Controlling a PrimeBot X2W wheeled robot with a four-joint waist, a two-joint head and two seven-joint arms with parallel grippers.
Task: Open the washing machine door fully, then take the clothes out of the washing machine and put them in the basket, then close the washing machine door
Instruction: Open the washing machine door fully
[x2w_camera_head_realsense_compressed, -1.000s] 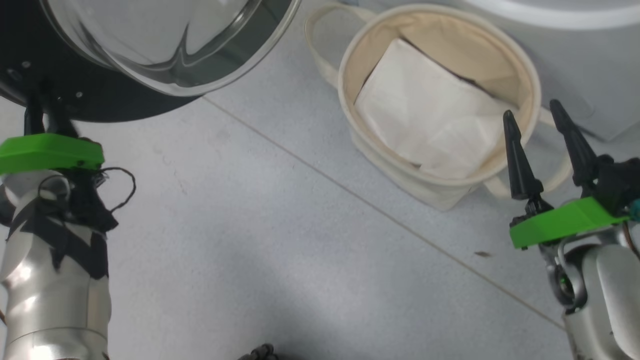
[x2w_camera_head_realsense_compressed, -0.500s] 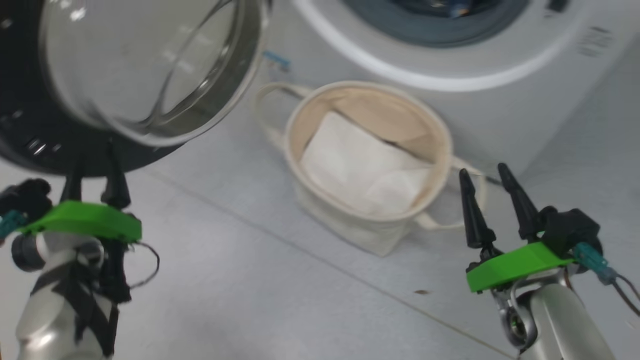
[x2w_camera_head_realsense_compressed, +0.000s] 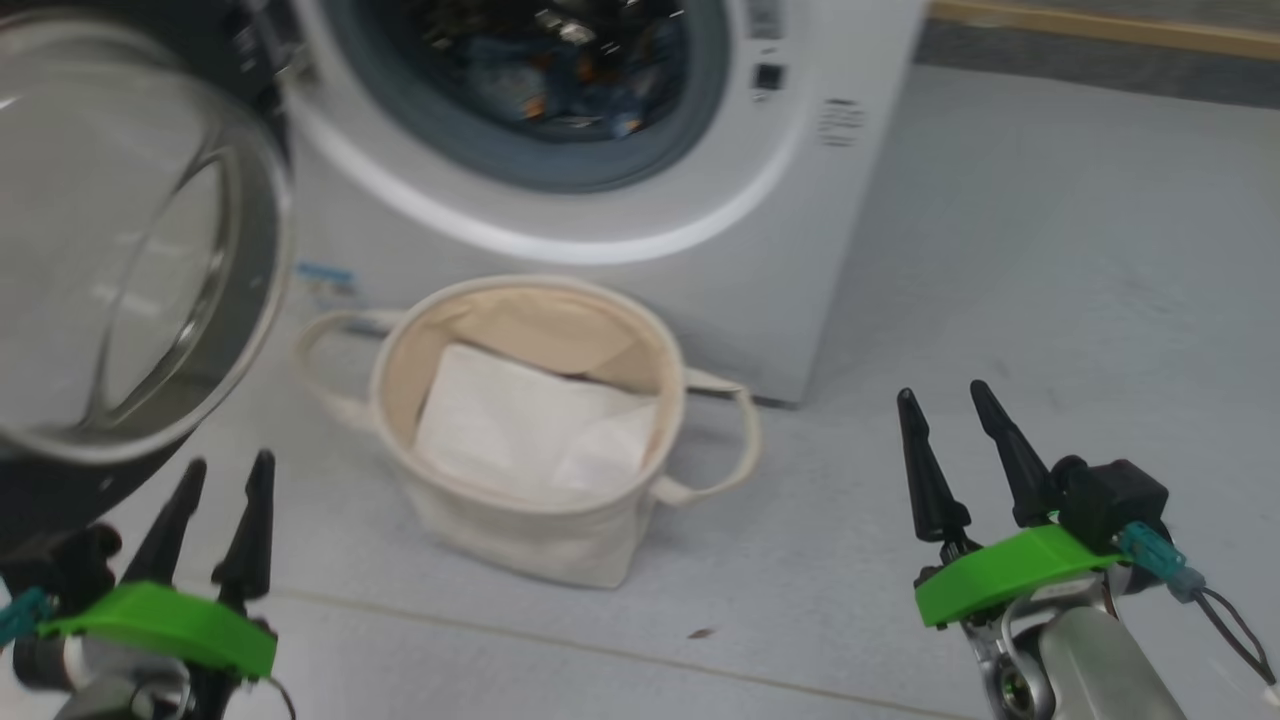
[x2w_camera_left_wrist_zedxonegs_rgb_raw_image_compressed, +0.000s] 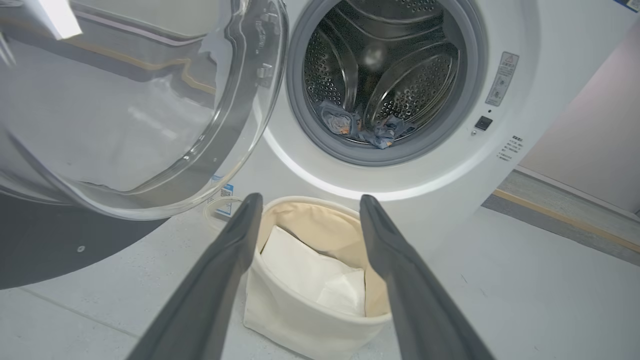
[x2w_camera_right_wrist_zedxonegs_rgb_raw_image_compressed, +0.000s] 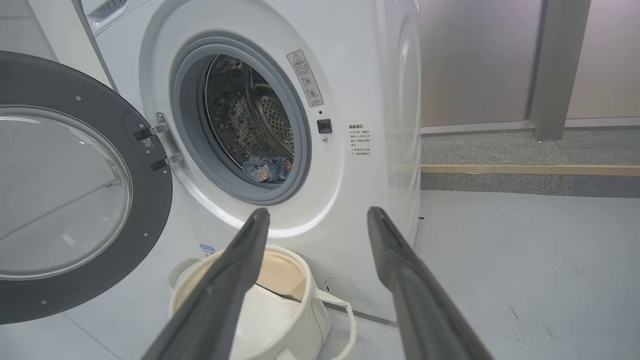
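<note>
The white washing machine (x2w_camera_head_realsense_compressed: 800, 200) (x2w_camera_left_wrist_zedxonegs_rgb_raw_image_compressed: 500, 165) (x2w_camera_right_wrist_zedxonegs_rgb_raw_image_compressed: 360, 190) stands ahead with its door (x2w_camera_head_realsense_compressed: 130, 250) (x2w_camera_left_wrist_zedxonegs_rgb_raw_image_compressed: 125, 115) (x2w_camera_right_wrist_zedxonegs_rgb_raw_image_compressed: 60, 200) swung wide to the left, glass bowl bulging out. Blue clothes (x2w_camera_head_realsense_compressed: 560, 80) (x2w_camera_left_wrist_zedxonegs_rgb_raw_image_compressed: 365, 127) (x2w_camera_right_wrist_zedxonegs_rgb_raw_image_compressed: 267, 169) with orange spots lie low in the drum. The cream basket (x2w_camera_head_realsense_compressed: 540, 540) (x2w_camera_left_wrist_zedxonegs_rgb_raw_image_compressed: 300, 320) (x2w_camera_right_wrist_zedxonegs_rgb_raw_image_compressed: 300, 320) sits on the floor in front of the machine, a white sheet inside. My left gripper (x2w_camera_head_realsense_compressed: 225, 475) (x2w_camera_left_wrist_zedxonegs_rgb_raw_image_compressed: 307, 207) is open and empty at the lower left, near the door's bottom edge. My right gripper (x2w_camera_head_realsense_compressed: 945, 405) (x2w_camera_right_wrist_zedxonegs_rgb_raw_image_compressed: 317, 215) is open and empty, right of the basket.
Grey floor (x2w_camera_head_realsense_compressed: 1050, 280) spreads to the right of the machine. A yellow-edged raised strip (x2w_camera_right_wrist_zedxonegs_rgb_raw_image_compressed: 530, 170) and a grey wall (x2w_camera_right_wrist_zedxonegs_rgb_raw_image_compressed: 475, 60) lie beyond it. A seam line (x2w_camera_head_realsense_compressed: 600, 650) crosses the floor in front of the basket.
The head camera has tilted up: the drum mouth and clothes have come into view, and the basket sits lower in the picture. Both grippers stay open; the left one now sits below the door rim.
</note>
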